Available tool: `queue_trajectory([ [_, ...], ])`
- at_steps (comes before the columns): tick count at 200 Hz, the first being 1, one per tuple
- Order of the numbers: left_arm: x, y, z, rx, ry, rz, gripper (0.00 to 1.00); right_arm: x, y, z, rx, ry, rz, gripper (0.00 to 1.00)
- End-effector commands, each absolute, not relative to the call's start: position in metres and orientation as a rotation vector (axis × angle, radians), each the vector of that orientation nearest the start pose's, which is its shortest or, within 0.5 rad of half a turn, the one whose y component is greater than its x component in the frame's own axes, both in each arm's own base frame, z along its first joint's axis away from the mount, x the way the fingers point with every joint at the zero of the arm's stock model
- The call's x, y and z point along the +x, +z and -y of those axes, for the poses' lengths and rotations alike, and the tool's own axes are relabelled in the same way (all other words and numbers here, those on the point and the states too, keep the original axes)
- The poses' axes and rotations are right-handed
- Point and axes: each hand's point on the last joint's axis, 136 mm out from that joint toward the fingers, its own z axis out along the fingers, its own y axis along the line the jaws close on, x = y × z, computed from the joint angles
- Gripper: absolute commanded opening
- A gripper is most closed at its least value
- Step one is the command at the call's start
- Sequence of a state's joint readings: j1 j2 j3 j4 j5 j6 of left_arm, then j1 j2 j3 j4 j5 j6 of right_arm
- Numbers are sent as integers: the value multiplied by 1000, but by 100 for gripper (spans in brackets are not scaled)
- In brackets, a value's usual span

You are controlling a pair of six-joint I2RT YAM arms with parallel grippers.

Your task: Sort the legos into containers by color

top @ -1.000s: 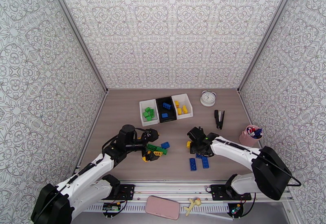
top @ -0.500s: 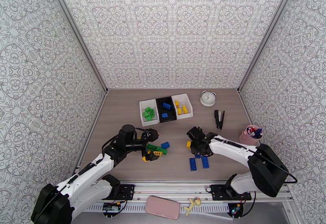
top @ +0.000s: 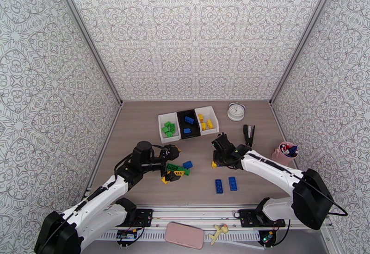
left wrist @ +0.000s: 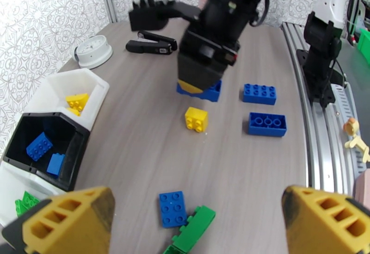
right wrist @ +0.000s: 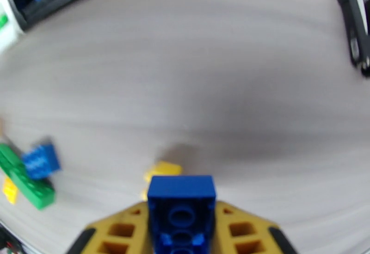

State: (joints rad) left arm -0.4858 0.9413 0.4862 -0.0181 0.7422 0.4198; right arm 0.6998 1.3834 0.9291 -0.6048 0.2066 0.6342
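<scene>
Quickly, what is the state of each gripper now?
Left gripper: open, holding nothing.
Right gripper: closed on a blue brick.

Three open bins stand in a row at the table's 12 o'clock. The left white bin (top: pixel 160 127) holds green bricks (top: pixel 168 128), the black bin (top: pixel 193 133) holds blue bricks (top: pixel 188 120), and the right white bin (top: pixel 215 120) holds yellow bricks (top: pixel 209 123). Two loose blue bricks (top: pixel 218 185) lie flat at 5 o'clock. A mixed cluster (top: pixel 178 169) lies at 8 o'clock. The held blue brick (right wrist: pixel 181 195) is clamped in the right gripper (right wrist: pixel 181 209), near a yellow square brick (left wrist: pixel 196 119).
</scene>
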Motion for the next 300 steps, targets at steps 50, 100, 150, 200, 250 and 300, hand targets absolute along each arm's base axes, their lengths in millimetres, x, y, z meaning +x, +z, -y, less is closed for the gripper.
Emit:
queue_trajectory([
  [50, 219, 192, 220, 1168, -647, -1550, 100, 371, 160, -253, -188, 321, -2375, 31],
  [100, 227, 190, 214, 1143, -596, -1569, 100, 433, 169, -300, -304, 342, -2271, 31],
  [150, 229, 190, 211, 1133, -578, -1572, 100, 479, 162, -342, -364, 390, -2208, 31],
  [200, 228, 189, 209, 1137, -569, -1570, 100, 504, 142, -361, -368, 394, -2201, 31],
  [250, 229, 190, 206, 1135, -540, -1570, 100, 503, 151, -360, -367, 402, -2207, 48],
  [300, 224, 192, 208, 1165, -559, -1521, 100, 474, 183, -333, -380, 382, -2154, 75],
])
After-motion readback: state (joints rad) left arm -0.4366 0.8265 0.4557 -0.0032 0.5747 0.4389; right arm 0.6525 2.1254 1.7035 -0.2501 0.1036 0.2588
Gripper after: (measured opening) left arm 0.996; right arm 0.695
